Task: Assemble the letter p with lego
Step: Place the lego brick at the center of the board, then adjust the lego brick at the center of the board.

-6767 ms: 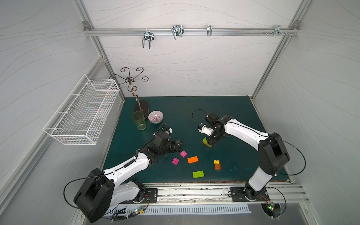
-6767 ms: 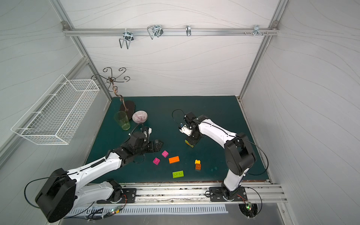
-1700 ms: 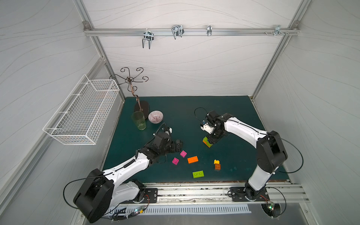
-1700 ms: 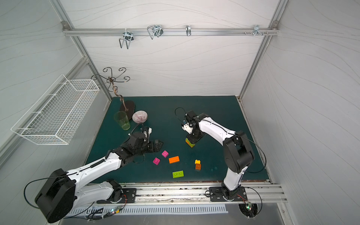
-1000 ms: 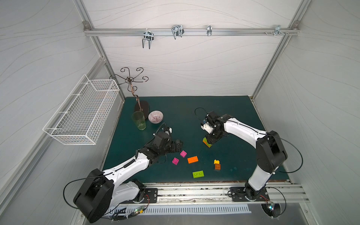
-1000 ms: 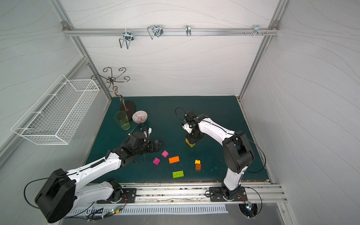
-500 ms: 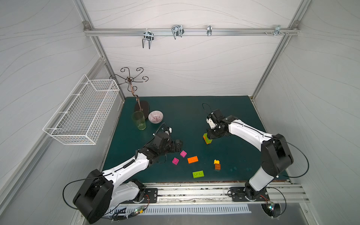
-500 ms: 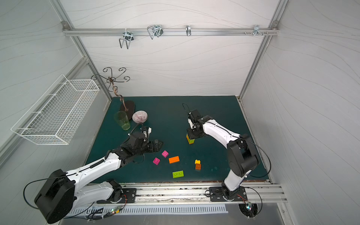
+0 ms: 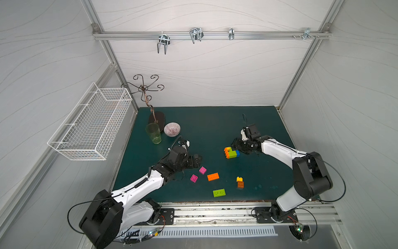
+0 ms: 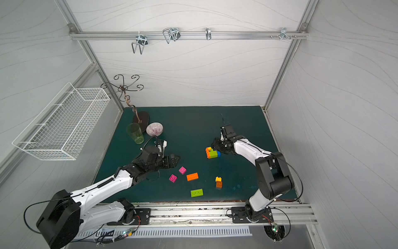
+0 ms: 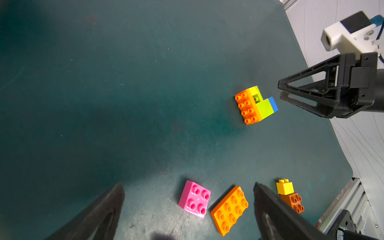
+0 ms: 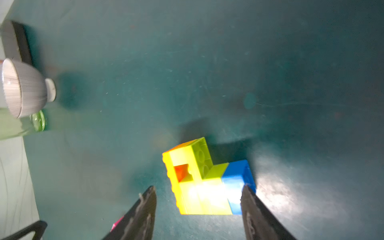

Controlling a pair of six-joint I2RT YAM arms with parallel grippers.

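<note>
Joined lego block [image 9: 232, 153] (orange, yellow, lime, blue) lies on its side on the green surface [image 9: 204, 129]. The right gripper [image 11: 280, 90] sits just beside the block's blue end, jaws parted only partway and gripping nothing. The left gripper [image 9: 197, 160] is well apart from the block, jaws spread wide and empty, near a loose magenta brick [image 11: 195, 199] and orange brick [image 11: 229, 209].

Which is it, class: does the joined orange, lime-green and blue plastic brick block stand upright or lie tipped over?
Tipped over: the brick block lies on the dark green mat with its orange studs pointing sideways.
</note>
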